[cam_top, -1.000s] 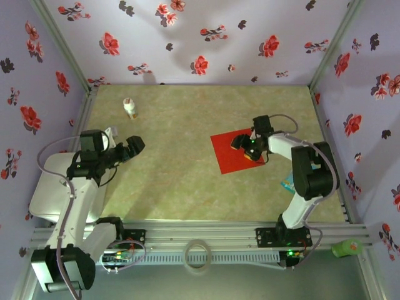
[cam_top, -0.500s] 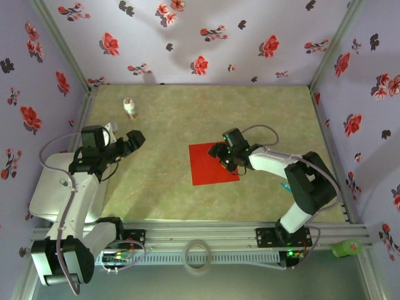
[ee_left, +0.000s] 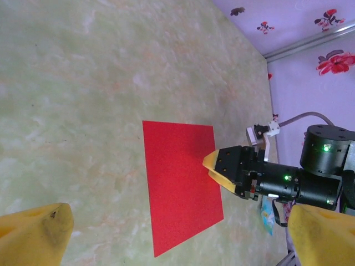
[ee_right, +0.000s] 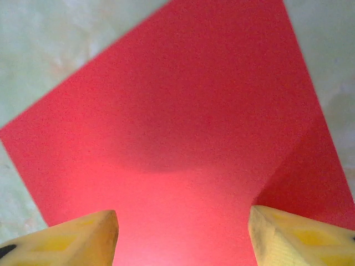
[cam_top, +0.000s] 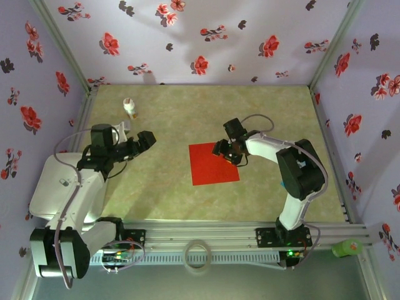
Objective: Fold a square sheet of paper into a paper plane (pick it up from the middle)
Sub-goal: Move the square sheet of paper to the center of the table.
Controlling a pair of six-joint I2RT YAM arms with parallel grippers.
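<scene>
The square sheet of paper (cam_top: pixel 212 165) is bright red and lies flat and unfolded on the green table, a little right of centre. My right gripper (cam_top: pixel 226 152) hovers low over its far right part. In the right wrist view the sheet (ee_right: pixel 183 111) spreads under the right gripper (ee_right: pixel 183 238), whose yellow fingers (ee_right: pixel 66 238) stand apart with nothing pinched. My left gripper (cam_top: pixel 145 140) is wide open to the left of the sheet, well clear of it. From the left wrist I see the sheet (ee_left: pixel 175 194) and the right gripper's fingertips (ee_left: pixel 213 165) at its edge. The paper plane is not yet folded.
A small white bottle with an orange band (cam_top: pixel 130 107) stands at the far left. A teal-and-white card (ee_left: pixel 267 213) lies near the right arm's base. Flowered walls close in the table on three sides. A tape roll (cam_top: pixel 199 255) rests on the front rail.
The red sheet slid left toward the table's middle with the right gripper on it. That gripper then shifted to the sheet's far right part, jaws narrowing slightly. The left gripper edged right.
</scene>
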